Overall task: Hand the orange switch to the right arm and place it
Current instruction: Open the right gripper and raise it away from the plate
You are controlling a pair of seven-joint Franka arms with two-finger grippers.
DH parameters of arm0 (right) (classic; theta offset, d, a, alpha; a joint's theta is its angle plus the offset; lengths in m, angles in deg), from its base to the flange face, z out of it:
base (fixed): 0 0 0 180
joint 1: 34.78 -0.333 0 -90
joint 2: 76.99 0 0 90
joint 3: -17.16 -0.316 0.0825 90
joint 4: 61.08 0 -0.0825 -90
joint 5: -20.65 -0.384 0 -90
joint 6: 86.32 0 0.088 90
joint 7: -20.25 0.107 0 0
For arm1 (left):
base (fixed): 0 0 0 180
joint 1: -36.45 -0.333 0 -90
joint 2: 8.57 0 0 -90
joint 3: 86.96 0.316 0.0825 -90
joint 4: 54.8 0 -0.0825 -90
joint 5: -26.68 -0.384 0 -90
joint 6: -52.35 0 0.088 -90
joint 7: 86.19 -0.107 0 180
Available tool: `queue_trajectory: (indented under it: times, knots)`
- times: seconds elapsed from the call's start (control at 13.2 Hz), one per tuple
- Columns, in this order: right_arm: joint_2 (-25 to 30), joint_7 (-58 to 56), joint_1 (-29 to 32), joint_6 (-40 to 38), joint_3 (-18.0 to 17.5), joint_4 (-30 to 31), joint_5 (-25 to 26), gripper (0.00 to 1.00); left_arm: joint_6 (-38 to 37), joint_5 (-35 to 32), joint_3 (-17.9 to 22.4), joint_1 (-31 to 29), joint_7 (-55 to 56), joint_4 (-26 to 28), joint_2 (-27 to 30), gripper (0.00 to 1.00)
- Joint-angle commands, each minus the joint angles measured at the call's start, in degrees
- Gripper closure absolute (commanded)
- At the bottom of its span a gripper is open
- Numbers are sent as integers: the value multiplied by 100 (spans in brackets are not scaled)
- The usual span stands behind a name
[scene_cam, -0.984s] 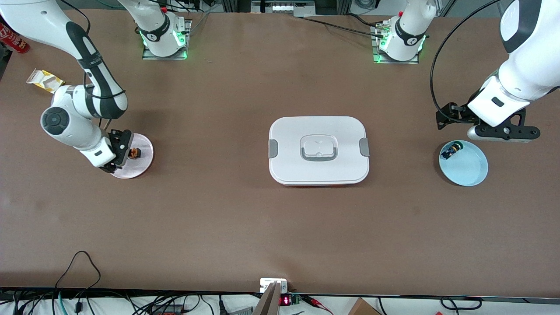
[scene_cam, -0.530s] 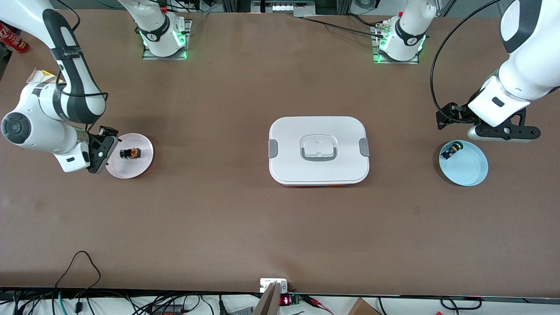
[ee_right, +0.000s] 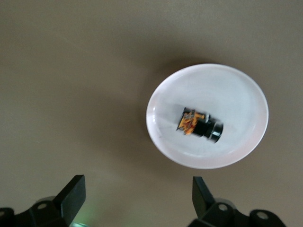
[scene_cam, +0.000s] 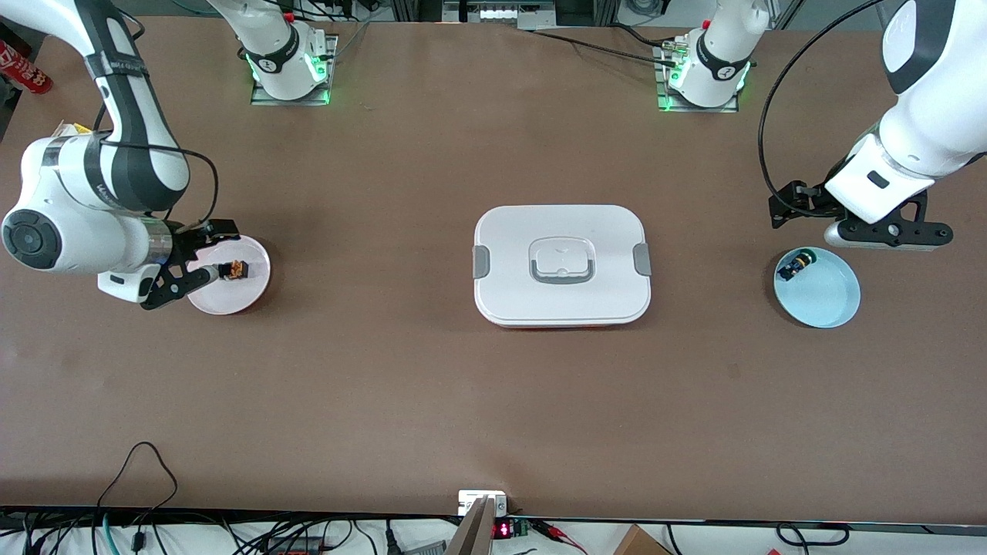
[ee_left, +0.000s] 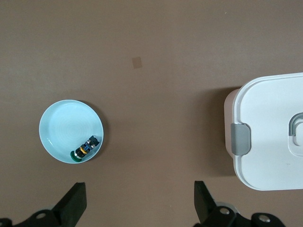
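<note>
The orange switch (scene_cam: 234, 270) lies on its side on the pink plate (scene_cam: 248, 291) at the right arm's end of the table; it also shows in the right wrist view (ee_right: 200, 125) on the plate (ee_right: 236, 90). My right gripper (scene_cam: 210, 254) is open and empty, up over the plate's edge on the side toward the table end; its jaws (ee_right: 137, 198) stand wide apart, clear of the switch. My left gripper (scene_cam: 879, 233) is open and empty (ee_left: 139, 203) and waits above the table beside the blue plate (scene_cam: 831, 299).
A green-capped switch (scene_cam: 794, 266) lies in the blue plate (ee_left: 59, 125). A white lidded box (scene_cam: 561, 262) with grey latches stands mid-table and shows in the left wrist view (ee_left: 270, 123). A red can (scene_cam: 23, 69) stands at the right arm's end.
My right gripper has come away from the orange switch, drawn back toward the table end and turned. The switch stays lying on the pink plate. The left arm has not moved.
</note>
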Motion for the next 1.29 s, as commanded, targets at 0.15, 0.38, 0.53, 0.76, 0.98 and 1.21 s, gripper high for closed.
queue_trajectory:
  times: [0.15,0.38,0.53,0.76,0.98,1.21]
  knots:
    - [334,1528,-135,-905,-81,-454,-505,0,-128,69,-18,-33,99,-73,8,0]
    - [431,1916,-310,-2011,-64,-1419,-374,0,-128,61,-18,-33,99,-73,-1,0]
    - [659,1881,-625,-2208,102,-1659,-94,0,-128,69,-18,-41,99,-73,-1,0]
    - [801,1802,-1591,-1912,1513,-1914,-13,0,-128,69,-18,-41,99,-73,-1,0]
    - [1099,1819,-1638,-1715,1800,-1906,-162,0,-128,61,-18,-41,99,-82,-10,0]
    - [1362,1846,-1366,-1806,1844,-1487,-180,0,-128,69,-18,-41,99,-82,-18,0]
